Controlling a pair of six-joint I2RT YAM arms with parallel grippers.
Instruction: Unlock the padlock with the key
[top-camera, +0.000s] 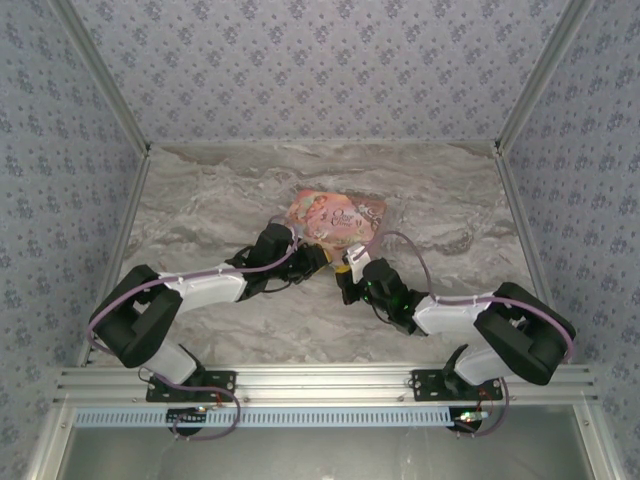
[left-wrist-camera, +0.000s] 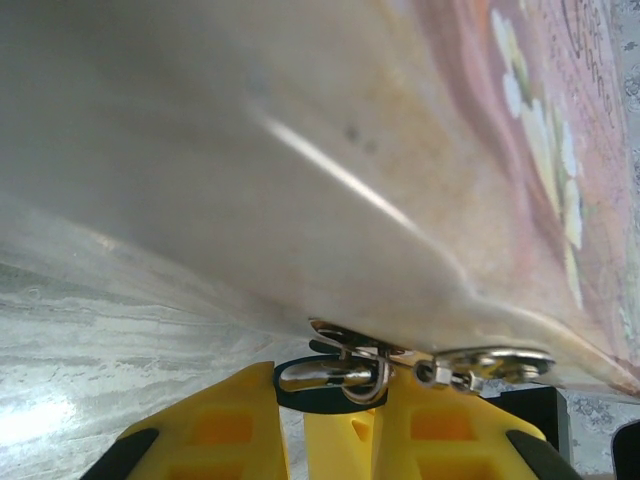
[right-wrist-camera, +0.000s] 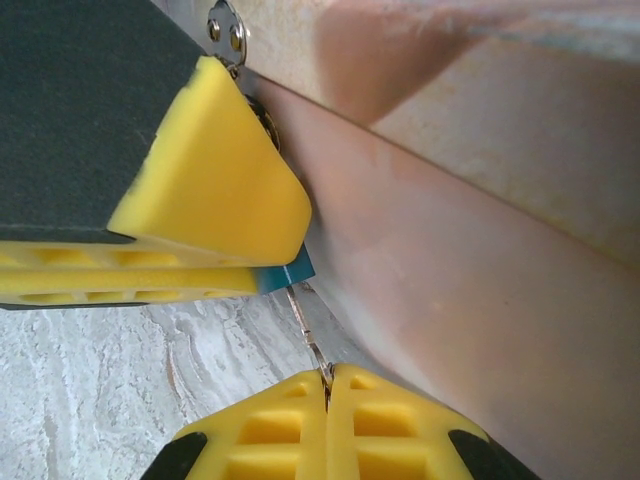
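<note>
Both are pinched: the padlock (right-wrist-camera: 293, 271) by the left gripper (top-camera: 320, 262), the key (right-wrist-camera: 307, 330) by the right gripper (right-wrist-camera: 327, 383). Gentle turning is needed next.

A pink tin box (top-camera: 337, 218) with pictures on its lid lies near the middle of a gray and white marble table (top-camera: 210, 200). Walls (top-camera: 320, 70) with little blue flower paper stand around the table.

I've got left arm (top-camera: 205, 290) & right arm (top-camera: 445, 315): white links, chunky black joints (top-camera: 135, 325), purple cables (top-camera: 118, 298) along each. Fingers (left-wrist-camera: 235, 435) yellow w/ ribbed cut-outs, black corner trim.
</note>
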